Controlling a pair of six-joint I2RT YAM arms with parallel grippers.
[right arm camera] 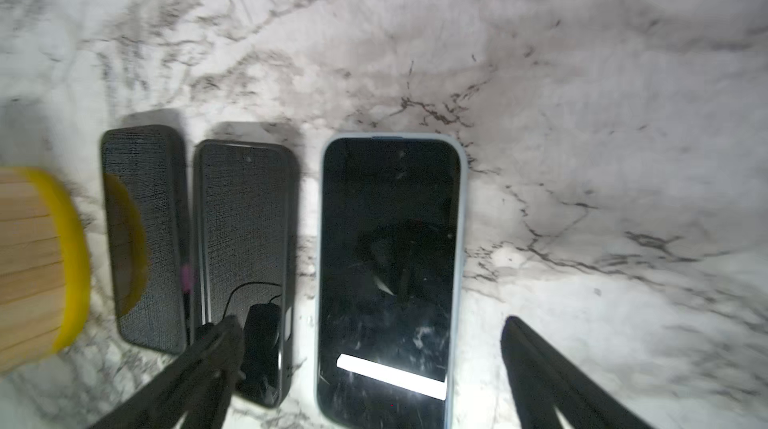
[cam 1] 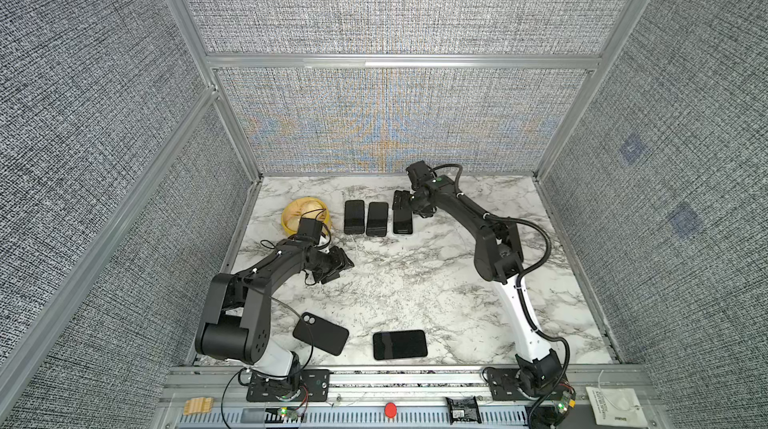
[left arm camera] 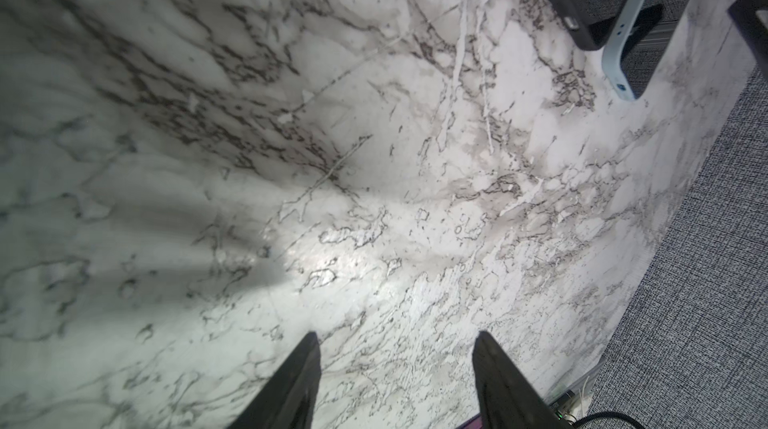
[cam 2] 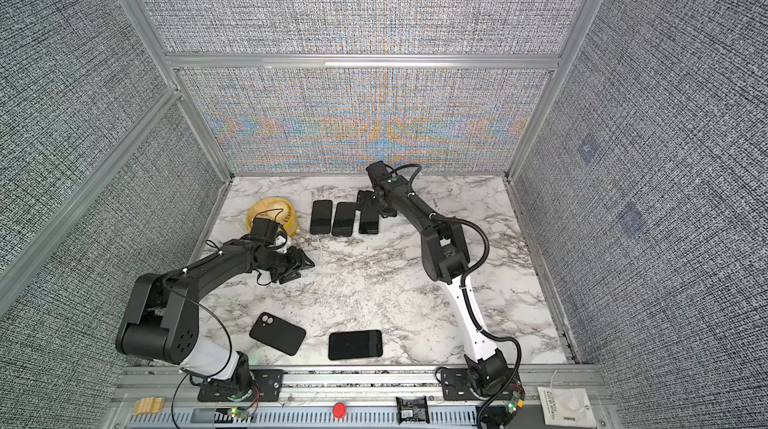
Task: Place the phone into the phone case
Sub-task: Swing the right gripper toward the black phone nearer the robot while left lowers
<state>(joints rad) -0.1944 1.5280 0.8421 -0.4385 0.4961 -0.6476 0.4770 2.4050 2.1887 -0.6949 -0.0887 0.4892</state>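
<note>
A black phone case (cam 1: pixel 320 333) with a round camera hole lies at the front left of the marble table, and a black phone (cam 1: pixel 400 344) lies flat next to it. Both show in both top views. At the back, a phone with a pale blue rim (right arm camera: pixel 390 273) lies screen up, rightmost in a row of three. My right gripper (right arm camera: pixel 370 323) is open and low over that phone's far end (cam 1: pixel 403 223), one finger on each side and neither touching. My left gripper (left arm camera: pixel 397 335) is open over bare marble at mid-left (cam 1: pixel 340 267), holding nothing.
Two phones in dark cases (cam 1: pixel 354 217) (cam 1: pixel 377 219) lie side by side left of the pale-rimmed one. A yellow-rimmed wooden basket (cam 1: pixel 295 215) stands at the back left, behind my left wrist. Fabric walls close in the table (cam 1: pixel 415 281) on three sides.
</note>
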